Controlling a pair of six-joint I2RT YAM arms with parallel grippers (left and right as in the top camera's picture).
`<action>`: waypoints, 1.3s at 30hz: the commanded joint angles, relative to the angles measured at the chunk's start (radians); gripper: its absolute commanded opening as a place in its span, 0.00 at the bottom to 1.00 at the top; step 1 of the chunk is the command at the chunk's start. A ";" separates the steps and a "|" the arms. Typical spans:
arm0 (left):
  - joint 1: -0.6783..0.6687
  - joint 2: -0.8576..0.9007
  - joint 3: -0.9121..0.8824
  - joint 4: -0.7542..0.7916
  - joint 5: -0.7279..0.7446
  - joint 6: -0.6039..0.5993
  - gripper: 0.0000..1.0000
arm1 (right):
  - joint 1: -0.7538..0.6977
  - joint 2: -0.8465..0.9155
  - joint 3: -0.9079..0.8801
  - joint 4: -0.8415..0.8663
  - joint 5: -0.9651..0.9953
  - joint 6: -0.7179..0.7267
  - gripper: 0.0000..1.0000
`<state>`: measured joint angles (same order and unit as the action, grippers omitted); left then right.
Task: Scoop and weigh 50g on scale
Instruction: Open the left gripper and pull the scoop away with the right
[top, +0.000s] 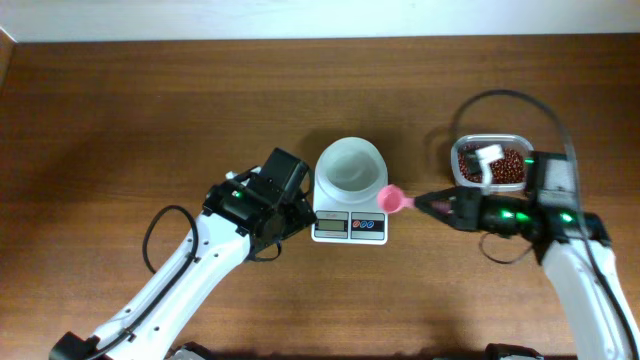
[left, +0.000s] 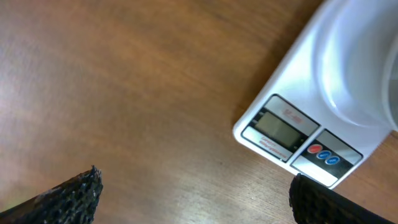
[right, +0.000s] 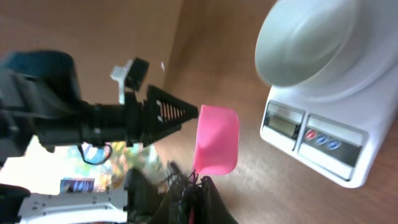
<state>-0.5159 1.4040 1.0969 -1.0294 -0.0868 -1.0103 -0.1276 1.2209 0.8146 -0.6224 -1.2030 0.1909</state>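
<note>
While the bowl (top: 350, 167) shows no load, the overhead view lists: scale (top: 348, 227) at the centre of the table (top: 150, 110), bowl seated on it. The beans (top: 508, 166) lie in the clear tub (top: 490, 136) at far right, well apart from the scale. The pink scoop (top: 394, 199) hangs over the scale's right edge, just beside the bowl, its handle pinched in the right gripper (top: 428, 204), jaws pressed together on it. The left gripper (top: 300, 215) sits just left of the scale. Left wrist view: fingertips (left: 74, 193) spread wide above bare wood, grasping nothing; scale display and buttons near, untouched. Right wrist view: scoop between camera and scale, no beans visible on the pink face that shows; whether the cup carries any, cannot tell. Step judged: scoop just passed from the left gripper to the right, weighing not yet begun. Next move, if the scoop is empty, calls for a swing back to the tub, a shallow dig, a level carry, then a slow tip into the bowl in small amounts.
</note>
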 joint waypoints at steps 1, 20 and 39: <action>0.002 -0.013 0.011 0.077 -0.015 0.223 1.00 | -0.070 -0.125 0.003 -0.053 -0.043 -0.027 0.04; 0.090 -0.027 0.142 0.040 0.112 1.039 0.99 | -0.077 -0.394 0.003 -0.101 0.010 -0.019 0.04; 0.290 -0.137 0.142 -0.065 0.675 1.553 0.99 | -0.076 -0.394 0.002 -0.194 0.229 -0.019 0.04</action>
<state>-0.2287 1.2751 1.2236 -1.0931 0.5529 0.5213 -0.1989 0.8322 0.8150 -0.7906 -1.1030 0.1806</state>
